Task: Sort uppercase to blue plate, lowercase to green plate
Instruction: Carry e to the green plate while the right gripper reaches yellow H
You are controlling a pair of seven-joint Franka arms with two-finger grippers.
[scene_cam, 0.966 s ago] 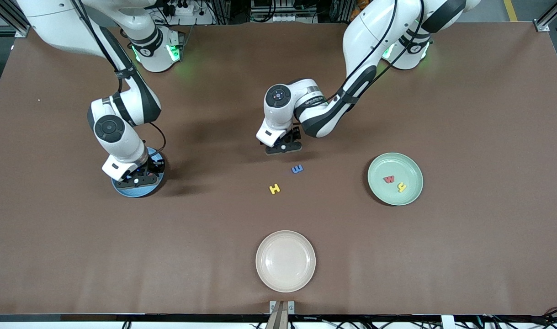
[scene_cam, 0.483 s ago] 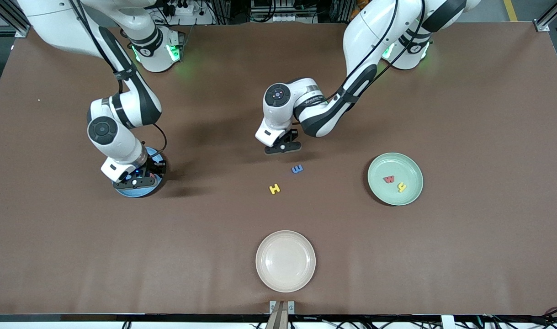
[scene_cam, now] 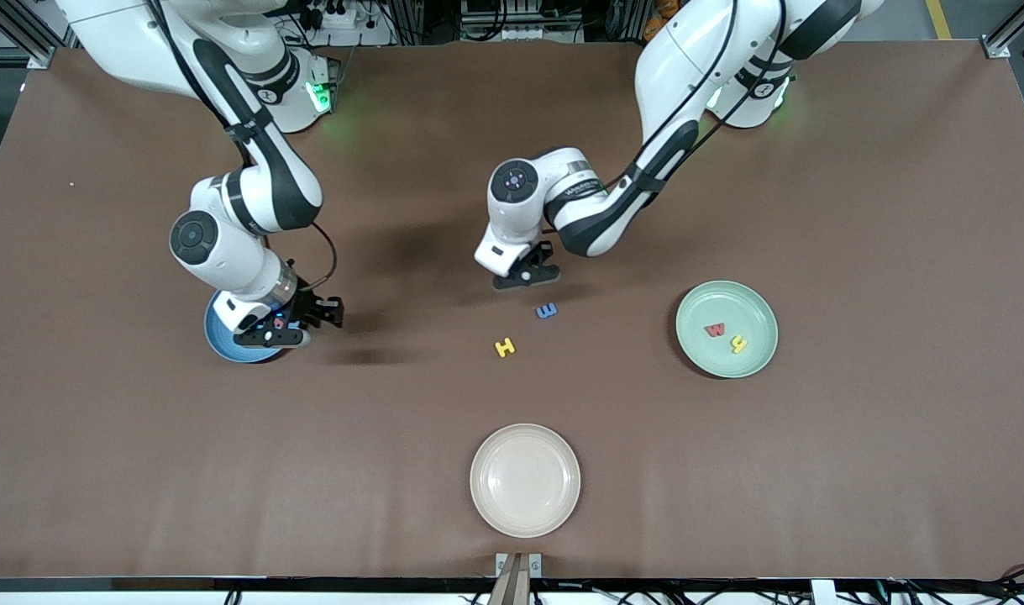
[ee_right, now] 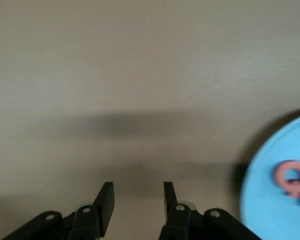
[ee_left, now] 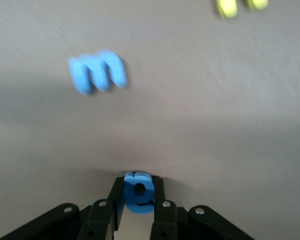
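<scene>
On my feed the cream plate (scene_cam: 524,480) sat nearest the camera on the surface (scene_cam: 856,470), with the yellow H (scene_cam: 504,347) and blue m (scene_cam: 546,311) farther back mid-surface, the green plate (scene_cam: 698,344) toward the left arm's end holding the red w (scene_cam: 715,330) and yellow h (scene_cam: 737,344). The right gripper (scene_cam: 289,329) hung over the blue plate (scene_cam: 222,340) rim, jaws spread and empty, a red Q (ee_right: 292,179) lying in that plate. Farthest back, the left gripper (scene_cam: 524,273) had its jaws pinching the blue a (ee_left: 138,191)

Letter m (scene_cam: 546,311) beside letter H (scene_cam: 504,347); two letters in green plate (scene_cam: 755,357).
</scene>
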